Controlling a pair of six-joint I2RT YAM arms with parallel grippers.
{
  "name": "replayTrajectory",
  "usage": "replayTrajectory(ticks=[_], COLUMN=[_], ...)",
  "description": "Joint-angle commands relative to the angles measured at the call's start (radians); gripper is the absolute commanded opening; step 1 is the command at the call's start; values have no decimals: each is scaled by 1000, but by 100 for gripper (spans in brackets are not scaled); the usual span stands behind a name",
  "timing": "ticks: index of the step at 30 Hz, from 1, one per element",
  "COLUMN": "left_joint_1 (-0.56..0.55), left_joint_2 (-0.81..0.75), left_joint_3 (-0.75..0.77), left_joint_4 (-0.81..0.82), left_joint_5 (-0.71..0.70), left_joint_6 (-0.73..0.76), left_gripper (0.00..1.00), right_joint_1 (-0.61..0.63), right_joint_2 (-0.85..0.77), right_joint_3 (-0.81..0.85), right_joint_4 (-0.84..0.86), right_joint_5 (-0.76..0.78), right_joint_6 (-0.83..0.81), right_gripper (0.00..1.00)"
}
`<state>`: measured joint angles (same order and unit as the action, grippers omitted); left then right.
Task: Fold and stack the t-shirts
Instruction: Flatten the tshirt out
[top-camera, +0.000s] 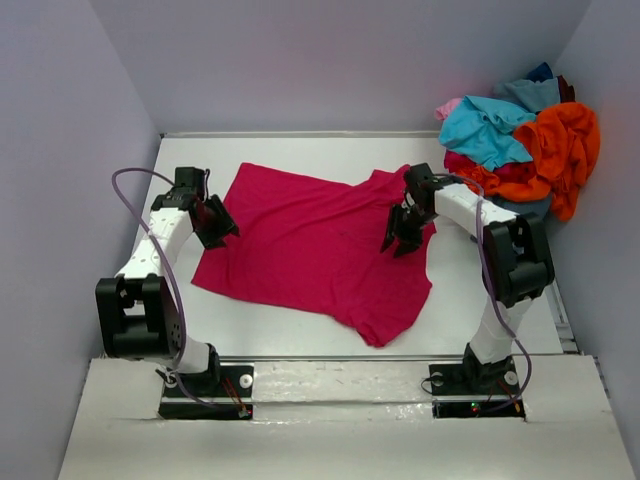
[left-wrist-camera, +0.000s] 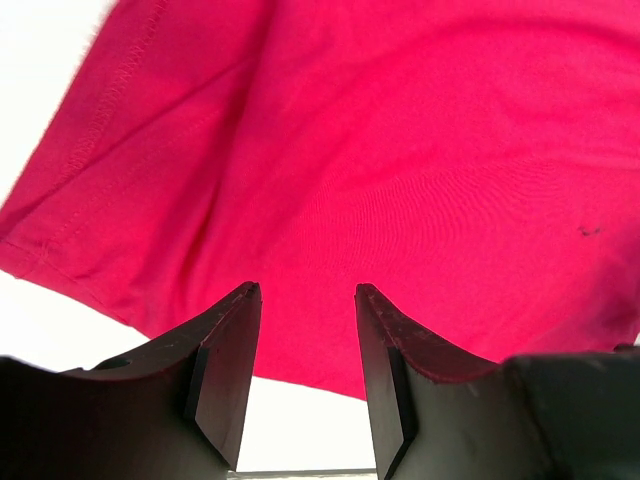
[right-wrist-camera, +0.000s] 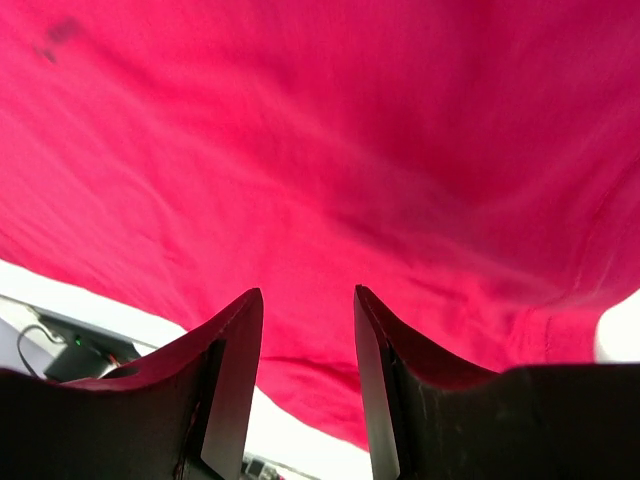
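A crimson-magenta t-shirt (top-camera: 310, 250) lies spread out and a little rumpled on the white table (top-camera: 280, 330). My left gripper (top-camera: 218, 228) hovers at the shirt's left edge. In the left wrist view its jaws (left-wrist-camera: 307, 292) stand apart with nothing between them, the shirt (left-wrist-camera: 400, 150) and a hem ahead. My right gripper (top-camera: 403, 240) is over the shirt's right side, near a sleeve. In the right wrist view its jaws (right-wrist-camera: 308, 294) stand apart over the cloth (right-wrist-camera: 350, 150), and nothing is pinched.
A heap of other t-shirts sits at the back right corner: turquoise (top-camera: 485, 130), orange (top-camera: 565, 150), pink (top-camera: 450, 107) and dark blue (top-camera: 540, 72). Grey walls close in the table on three sides. Both arm bases stand at the near edge.
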<state>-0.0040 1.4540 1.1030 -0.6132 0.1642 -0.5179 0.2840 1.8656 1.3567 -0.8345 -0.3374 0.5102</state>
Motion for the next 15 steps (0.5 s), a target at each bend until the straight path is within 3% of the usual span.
replayTrajectory(ticks=[1,15], left_joint_1=[51,95], left_joint_2=[23,155], left_joint_3=[17,69], left_joint_4=[16,41], left_joint_5=[27,5], left_joint_6=[25,28], left_gripper=[54,53], right_joint_1=[20,58], right_joint_2=[-83,-97], right_joint_3=[-86,-194], right_joint_4=[61,101], right_joint_5=[-25,-45], right_joint_6=[24,47], right_gripper=[47,47])
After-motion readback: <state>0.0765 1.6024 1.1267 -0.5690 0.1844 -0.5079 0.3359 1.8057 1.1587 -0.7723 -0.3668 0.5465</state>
